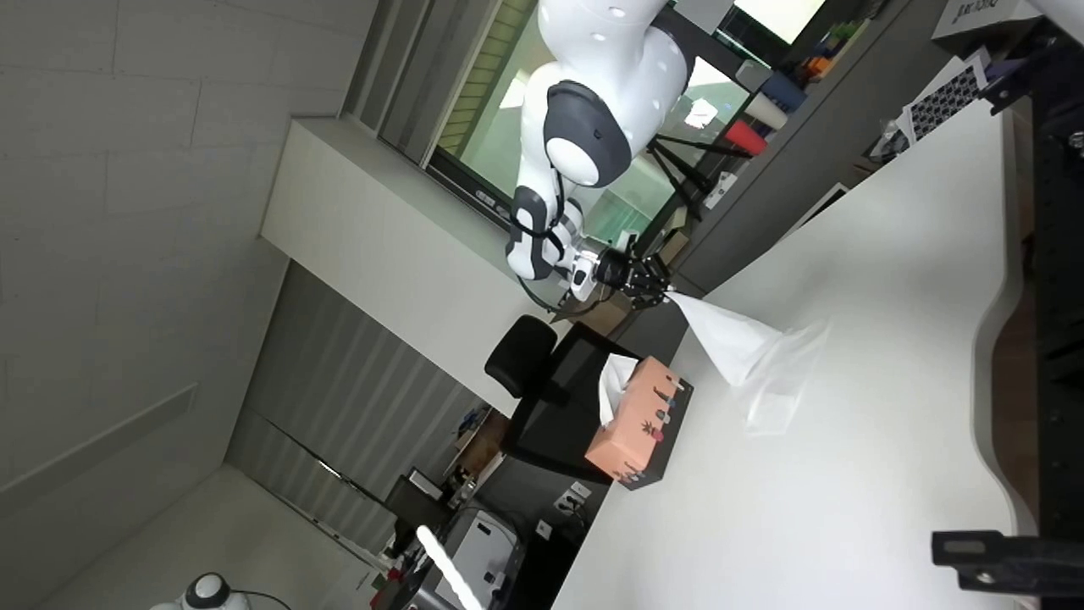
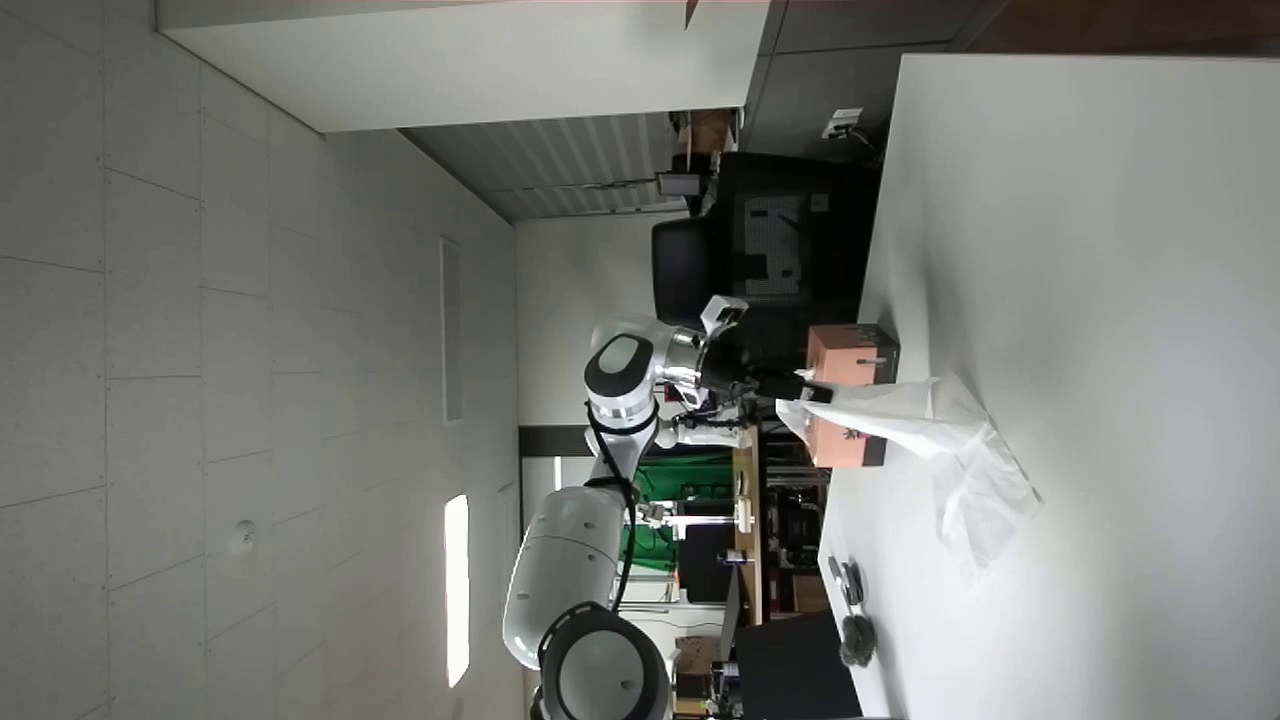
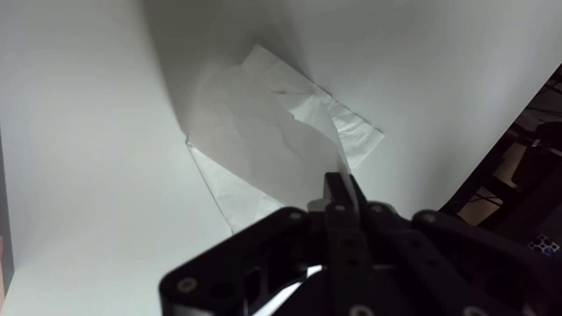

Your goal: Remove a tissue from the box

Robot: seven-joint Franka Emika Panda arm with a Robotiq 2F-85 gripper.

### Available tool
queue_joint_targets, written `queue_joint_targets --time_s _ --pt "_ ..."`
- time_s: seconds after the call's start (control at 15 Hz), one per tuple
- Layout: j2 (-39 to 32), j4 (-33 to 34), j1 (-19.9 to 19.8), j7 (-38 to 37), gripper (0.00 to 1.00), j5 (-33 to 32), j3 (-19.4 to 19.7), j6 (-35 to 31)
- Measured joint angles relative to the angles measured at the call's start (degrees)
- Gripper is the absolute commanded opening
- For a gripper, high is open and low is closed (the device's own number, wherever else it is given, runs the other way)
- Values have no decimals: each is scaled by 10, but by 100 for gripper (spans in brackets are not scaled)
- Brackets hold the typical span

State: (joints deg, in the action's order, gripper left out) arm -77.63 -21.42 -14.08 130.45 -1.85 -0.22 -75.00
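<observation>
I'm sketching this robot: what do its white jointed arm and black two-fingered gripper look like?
The white jointed arm has smooth, rounded segments and dark grey sections at the joints. A black cable runs along its outside, and a shiny silver collar shows near its end. The black two-fingered gripper is slim and angular, dotted with pale round bolt heads. No lettering is legible.

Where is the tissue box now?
In an exterior view, the tissue box sits on the table at its image-left edge, between the black chair and the tissue held by the gripper.
</observation>
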Motion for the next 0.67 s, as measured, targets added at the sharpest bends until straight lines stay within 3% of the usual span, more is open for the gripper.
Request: queue_joint_targets --time_s 0.67 --pt "-3 0 0 1 0 0 -1 -5"
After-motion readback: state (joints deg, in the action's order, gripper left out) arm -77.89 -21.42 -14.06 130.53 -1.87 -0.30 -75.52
